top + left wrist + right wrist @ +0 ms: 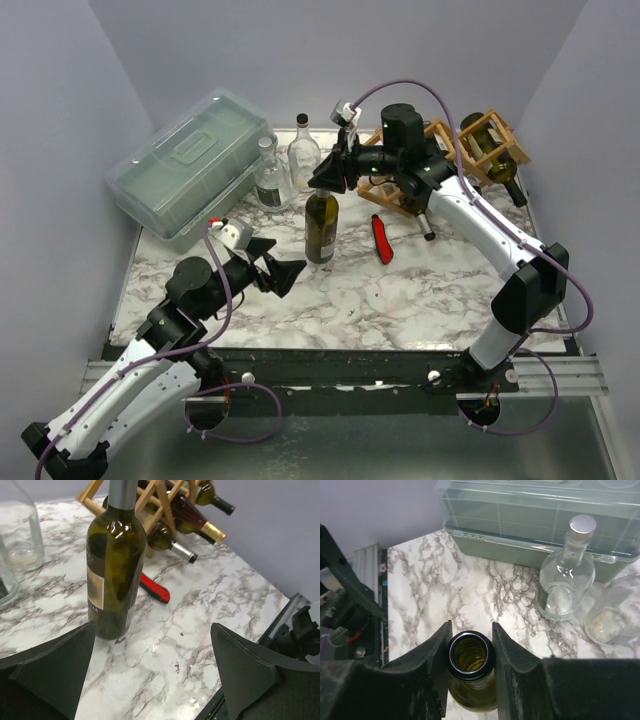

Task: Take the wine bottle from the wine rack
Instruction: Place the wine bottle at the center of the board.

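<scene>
**Wine bottle [321,225] upright on marble table [400,300]**

Nearest, before the bottle, the left gripper [280,262] gapes wide and empty. The right gripper [470,640] clamps the bottle's neck. Behind the bottle, apart, the wine rack [495,128] holds seemingly three others.

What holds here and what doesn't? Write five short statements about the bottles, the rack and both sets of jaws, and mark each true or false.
1. The wine bottle stands upright on the table. True.
2. The right jaws are open and clear of the wine bottle. False: they are shut on its neck, just below the mouth.
3. The left jaws grip the wine bottle's base. False: they stand open near the base and hold nothing.
4. Other bottles lie in the wine rack. True.
5. Two clear glass bottles stand beside the plastic box. True.
</scene>
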`<state>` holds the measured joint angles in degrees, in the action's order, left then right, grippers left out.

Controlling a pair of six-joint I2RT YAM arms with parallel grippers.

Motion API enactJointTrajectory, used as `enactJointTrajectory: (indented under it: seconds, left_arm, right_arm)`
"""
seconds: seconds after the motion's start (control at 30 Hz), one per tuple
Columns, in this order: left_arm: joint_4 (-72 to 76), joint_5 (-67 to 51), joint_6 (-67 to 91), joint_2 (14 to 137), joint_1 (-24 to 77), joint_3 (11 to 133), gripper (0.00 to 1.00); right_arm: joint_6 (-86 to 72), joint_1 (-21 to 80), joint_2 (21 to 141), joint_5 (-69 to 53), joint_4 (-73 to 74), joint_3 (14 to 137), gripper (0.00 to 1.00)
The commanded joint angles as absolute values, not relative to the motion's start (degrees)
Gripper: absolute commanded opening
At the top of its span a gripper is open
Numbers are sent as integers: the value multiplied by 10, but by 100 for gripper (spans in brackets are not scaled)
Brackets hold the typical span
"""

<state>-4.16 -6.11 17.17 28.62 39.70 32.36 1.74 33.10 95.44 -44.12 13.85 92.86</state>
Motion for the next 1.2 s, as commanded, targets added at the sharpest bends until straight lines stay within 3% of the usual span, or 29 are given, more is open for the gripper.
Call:
enactJointTrajectory:
  seconds: [0.0, 0.43, 0.77, 1.17]
  left_arm:
    - [-155, 3, 152, 279, 392, 373, 99]
    - [-299, 66, 121, 210, 391, 478, 99]
    - [-328, 89, 133, 147, 392, 460, 99]
    - [-339, 105, 147, 101, 392, 442, 99]
  right_arm:
    - [59, 353, 977, -403, 124, 989, 0]
    - [68, 441, 1128, -306, 154, 1168, 0]
    - [71, 484, 1242, -209, 160, 1322, 0]
    - [53, 496, 1326, -158, 129, 1424, 0]
